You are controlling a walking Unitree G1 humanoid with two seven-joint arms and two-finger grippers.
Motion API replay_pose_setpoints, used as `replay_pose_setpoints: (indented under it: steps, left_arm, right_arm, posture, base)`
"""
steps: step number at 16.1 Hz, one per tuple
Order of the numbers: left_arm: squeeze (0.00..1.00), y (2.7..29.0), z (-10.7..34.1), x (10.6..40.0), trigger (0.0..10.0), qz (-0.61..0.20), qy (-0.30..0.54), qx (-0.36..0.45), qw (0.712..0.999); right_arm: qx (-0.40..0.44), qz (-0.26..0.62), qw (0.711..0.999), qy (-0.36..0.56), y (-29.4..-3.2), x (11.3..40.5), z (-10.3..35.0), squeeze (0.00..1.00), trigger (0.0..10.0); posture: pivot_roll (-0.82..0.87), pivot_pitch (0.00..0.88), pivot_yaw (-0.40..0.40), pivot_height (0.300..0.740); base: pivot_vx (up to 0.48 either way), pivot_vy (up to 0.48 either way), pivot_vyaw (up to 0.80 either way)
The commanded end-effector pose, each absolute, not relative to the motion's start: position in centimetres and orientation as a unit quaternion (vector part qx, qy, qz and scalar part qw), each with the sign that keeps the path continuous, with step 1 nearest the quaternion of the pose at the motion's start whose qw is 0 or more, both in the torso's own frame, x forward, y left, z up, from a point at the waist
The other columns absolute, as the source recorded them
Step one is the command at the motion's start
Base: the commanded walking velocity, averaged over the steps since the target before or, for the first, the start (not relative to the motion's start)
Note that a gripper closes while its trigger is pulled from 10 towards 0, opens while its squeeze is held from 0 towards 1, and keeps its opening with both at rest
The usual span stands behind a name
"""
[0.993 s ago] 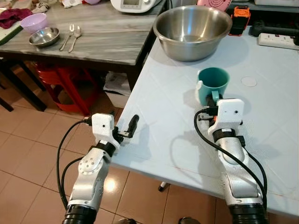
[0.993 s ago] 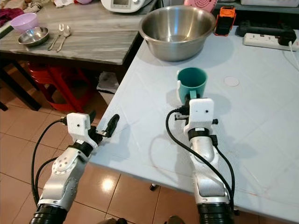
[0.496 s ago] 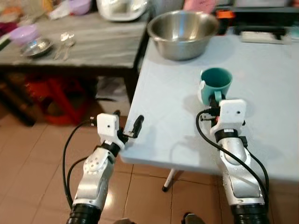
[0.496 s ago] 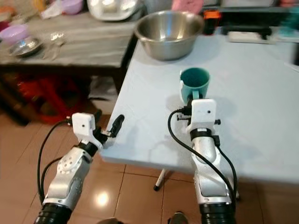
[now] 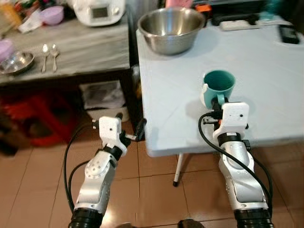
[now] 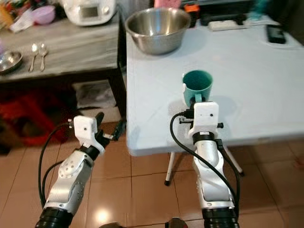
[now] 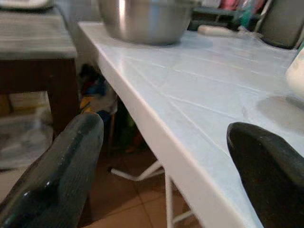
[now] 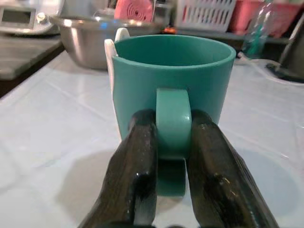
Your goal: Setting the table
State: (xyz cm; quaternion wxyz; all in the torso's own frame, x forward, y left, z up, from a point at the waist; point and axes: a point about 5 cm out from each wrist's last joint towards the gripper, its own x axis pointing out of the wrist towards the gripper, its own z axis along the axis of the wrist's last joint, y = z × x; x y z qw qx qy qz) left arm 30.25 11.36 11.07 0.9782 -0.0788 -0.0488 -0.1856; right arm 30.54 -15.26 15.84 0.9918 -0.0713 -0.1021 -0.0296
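Observation:
A teal cup [image 5: 218,86] with a white patch on its side is upright over the white table [image 5: 266,80], near the front edge. My right gripper [image 5: 217,102] is shut on the cup's handle [image 8: 173,118], one black finger [image 8: 135,171] on each side of it. I cannot tell whether the cup rests on the table or hangs just above it. My left gripper [image 5: 134,135] is open and holds nothing. It is at the table's front left corner, at about the height of the table edge [image 7: 156,142].
A large steel bowl [image 5: 171,28] stands at the table's far left, a power strip [image 5: 237,23] behind it. The grey side table [image 5: 85,52] on the left holds a fork and a spoon, a small steel bowl [image 5: 16,61] and a white appliance [image 5: 97,10]. Tiled floor lies below.
The whole picture has shifted as the camera backed away and turned. The table's front edge is now much nearer the cup, and my left gripper is off the tabletop at its corner.

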Motion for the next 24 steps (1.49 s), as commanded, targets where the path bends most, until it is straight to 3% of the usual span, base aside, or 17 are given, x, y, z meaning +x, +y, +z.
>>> replay_pose_setpoints:
  steps: [1, 13, 18, 24]
  left_arm:
    - [0.00, 12.5, 10.8, 30.2, 10.0, -0.171, -0.043, -0.069, 0.982]
    - [0.00, 11.8, 10.7, 30.3, 10.0, -0.178, -0.042, -0.070, 0.981]
    - [0.00, 11.5, 10.6, 30.3, 10.0, -0.180, -0.042, -0.071, 0.980]
    - [0.00, 11.3, 10.6, 30.4, 10.0, -0.180, -0.040, -0.071, 0.980]
  right_arm:
    - [-0.066, -0.020, 0.991, -0.116, -14.6, 30.5, 16.4, 0.00, 10.0]
    - [-0.069, -0.030, 0.990, -0.121, -15.1, 30.8, 16.6, 0.00, 10.0]
    - [-0.081, -0.031, 0.988, -0.128, -15.2, 30.8, 16.9, 0.00, 10.0]
    - [-0.083, -0.029, 0.988, -0.130, -15.2, 30.9, 16.9, 0.00, 10.0]
  posture:
    - [-0.13, 0.131, 0.107, 0.740]
    - [-0.14, 0.128, 0.108, 0.740]
    - [-0.14, 0.125, 0.106, 0.740]
    - [-0.14, 0.123, 0.103, 0.740]
  base:
    - [0.000, 0.472, -0.48]
    - [0.000, 0.477, -0.47]
    - [0.000, 0.476, 0.00]
    - [0.000, 0.476, 0.72]
